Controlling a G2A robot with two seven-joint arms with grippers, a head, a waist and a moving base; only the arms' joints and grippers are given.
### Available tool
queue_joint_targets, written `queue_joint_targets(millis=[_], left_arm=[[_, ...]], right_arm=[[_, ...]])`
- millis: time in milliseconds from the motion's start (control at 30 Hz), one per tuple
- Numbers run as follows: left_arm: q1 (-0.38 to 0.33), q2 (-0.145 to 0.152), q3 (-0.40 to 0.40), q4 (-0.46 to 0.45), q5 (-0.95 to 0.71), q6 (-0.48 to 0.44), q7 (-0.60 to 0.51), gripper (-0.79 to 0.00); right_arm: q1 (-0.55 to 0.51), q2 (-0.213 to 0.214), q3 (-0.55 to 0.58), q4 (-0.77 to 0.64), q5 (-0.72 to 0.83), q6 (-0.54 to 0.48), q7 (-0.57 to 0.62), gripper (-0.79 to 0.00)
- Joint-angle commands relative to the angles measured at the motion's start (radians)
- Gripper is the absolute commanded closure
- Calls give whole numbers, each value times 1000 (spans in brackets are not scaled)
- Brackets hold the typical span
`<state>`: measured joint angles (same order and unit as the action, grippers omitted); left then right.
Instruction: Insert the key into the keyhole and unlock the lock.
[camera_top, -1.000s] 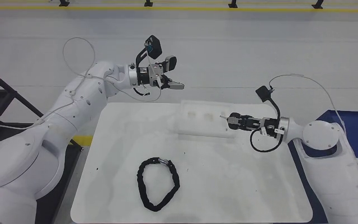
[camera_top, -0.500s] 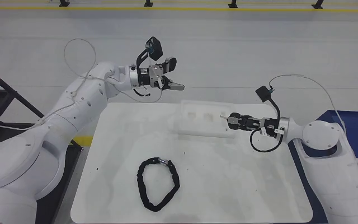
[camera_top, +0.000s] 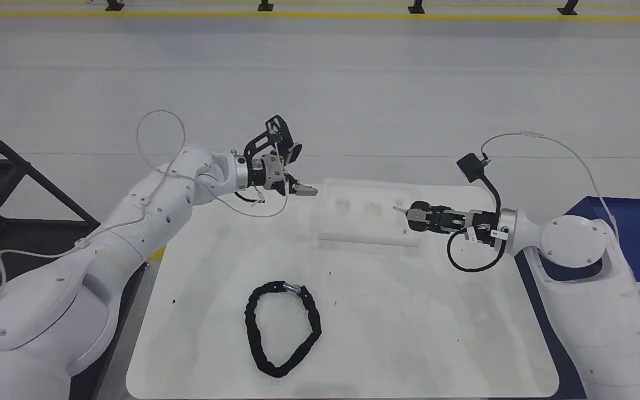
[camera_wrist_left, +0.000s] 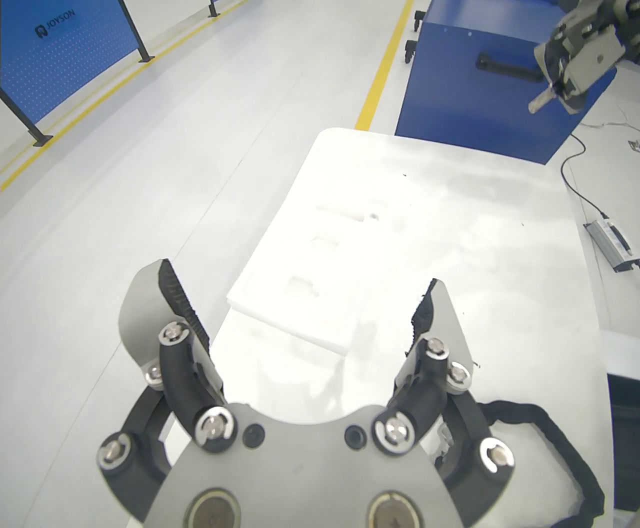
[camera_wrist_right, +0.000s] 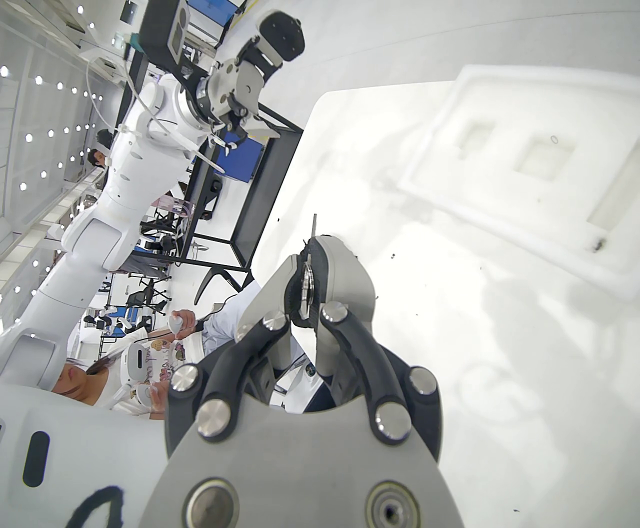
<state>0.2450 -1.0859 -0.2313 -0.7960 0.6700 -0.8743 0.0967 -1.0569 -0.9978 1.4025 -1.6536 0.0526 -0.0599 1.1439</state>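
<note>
Key (camera_top: 400, 211): held by the right gripper (camera_top: 412, 214) above the right end of the white foam tray (camera_top: 365, 230), blade pointing toward the left arm. From the top view the small pale blade is made out ahead of the fingertips; in the right wrist view the round metal head (camera_wrist_right: 306, 282) is seen clamped between the two dark pads, fingers closed tight on it, with the thin blade standing out beyond them. In the left wrist view the same key (camera_wrist_left: 540, 102) is seen from afar, projecting from the right gripper (camera_wrist_left: 575, 75) in front of a blue cabinet (camera_wrist_left: 480, 75). Lock (camera_top: 284, 327): a black sleeved chain loop with a metal body at its far end, laid flat on the near-left part of the white table (camera_top: 450, 340), well apart from the key and both grippers; part of the loop (camera_wrist_left: 550, 425) is caught in the left wrist view. Left gripper (camera_top: 300, 186): placed at the table's far edge, just beside the tray's left end; its fingers are shown spread wide and holding nothing in the left wrist view (camera_wrist_left: 300, 285). Three shallow recesses are visible in the tray (camera_wrist_left: 280, 300).
</note>
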Motion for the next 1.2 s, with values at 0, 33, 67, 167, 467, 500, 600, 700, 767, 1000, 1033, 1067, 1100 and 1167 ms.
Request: queue_joint_targets(millis=[0,33,67,167,467,500,600,700,767,1000,1033,1067,1100,1167], left_arm=[[13,4,-6,2,43,-26,22,-785],[19,6,-6,3,70,-46,27,-785],[22,8,-3,4,102,-73,25,-785],[29,11,-9,24,172,-102,39,-785],[73,25,49,-16,395,-138,180,-785],[72,27,61,-25,412,-138,186,-785],[92,32,61,-53,458,-138,196,-785],[118,38,61,-78,501,-138,186,-785],[122,40,61,-81,511,-138,181,-785],[122,40,61,-81,511,-138,181,-785],[122,40,61,-81,511,-138,181,-785],[122,40,61,-81,511,-138,181,-785],[122,40,61,-81,511,-138,181,-785],[122,40,61,-81,511,-138,181,-785]], right_arm=[[0,0,0,0,0,0,0,0],[0,0,0,0,0,0,0,0],[0,0,0,0,0,0,0,0],[0,0,0,0,0,0,0,0],[0,0,0,0,0,0,0,0],[0,0,0,0,0,0,0,0],[0,0,0,0,0,0,0,0],[0,0,0,0,0,0,0,0],[0,0,0,0,0,0,0,0],[0,0,0,0,0,0,0,0],[0,0,0,0,0,0,0,0],[0,0,0,0,0,0,0,0],[0,0,0,0,0,0,0,0],[0,0,0,0,0,0,0,0]])
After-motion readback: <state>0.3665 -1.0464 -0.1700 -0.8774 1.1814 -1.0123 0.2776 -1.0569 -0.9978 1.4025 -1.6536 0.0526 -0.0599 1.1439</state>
